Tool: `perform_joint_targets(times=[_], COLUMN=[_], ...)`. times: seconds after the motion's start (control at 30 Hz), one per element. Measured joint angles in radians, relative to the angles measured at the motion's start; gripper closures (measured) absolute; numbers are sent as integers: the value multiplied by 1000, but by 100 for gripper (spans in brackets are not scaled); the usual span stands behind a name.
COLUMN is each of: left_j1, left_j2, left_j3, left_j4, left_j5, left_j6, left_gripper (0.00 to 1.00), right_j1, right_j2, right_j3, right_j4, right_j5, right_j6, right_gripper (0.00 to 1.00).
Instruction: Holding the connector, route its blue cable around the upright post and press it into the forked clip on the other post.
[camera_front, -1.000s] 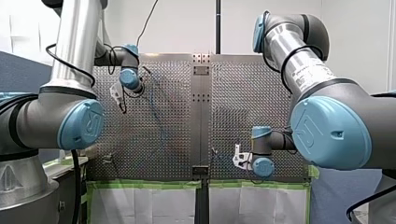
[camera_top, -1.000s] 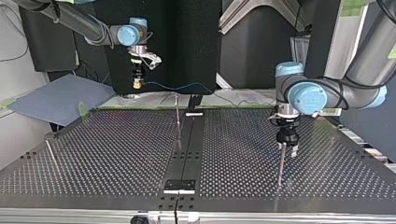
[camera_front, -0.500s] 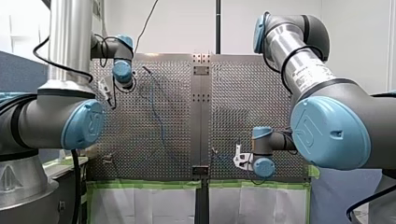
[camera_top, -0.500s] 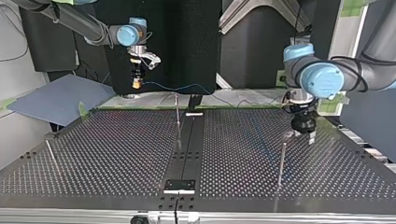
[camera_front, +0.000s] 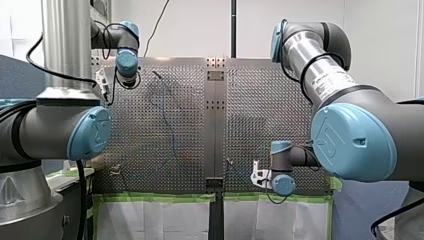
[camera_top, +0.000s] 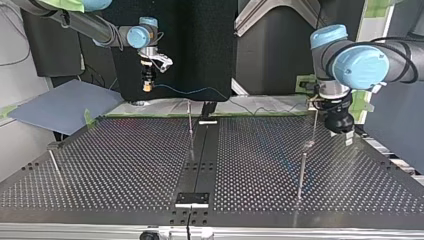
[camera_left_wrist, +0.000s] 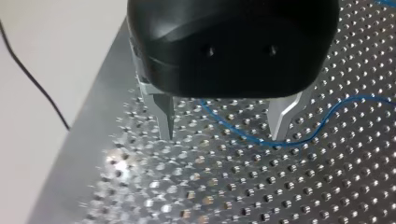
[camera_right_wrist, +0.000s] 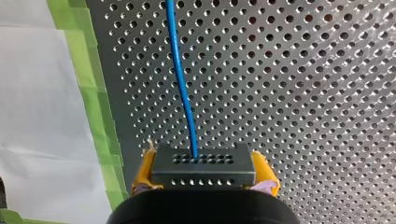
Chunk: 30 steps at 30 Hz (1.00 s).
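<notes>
- Perforated table (camera_top: 125, 165): work surface.
- My left gripper (camera_left_wrist: 223, 133): released and empty. In the top view it has withdrawn toward two o'clock from the upright post (camera_top: 301, 170).
- My right gripper (camera_top: 146, 86): at eleven o'clock, clenched on the connector (camera_right_wrist: 204, 169).
- Blue cable (camera_right_wrist: 180, 79): leads ahead from the connector. Clip pressing judged still ahead.
</notes>
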Motion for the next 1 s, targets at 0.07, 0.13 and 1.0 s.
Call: perform_joint_targets(times=[0.07, 0.13, 1.0], left_j1=[-1, -3, -13], left_j2=[21, 39, 189], left_j3=[2, 3, 98], left_j4=[-21, -39, -261], left_j5=[-17, -27, 157], left_j6=[21, 39, 255], left_gripper=[0, 0, 0], right_j1=[0, 0, -1], right_j2=[2, 3, 5], right_j3=[0, 0, -12], right_j4=[-2, -4, -12], right_j5=[0, -1, -5], right_j6=[0, -2, 0], right_gripper=[100, 100, 100])
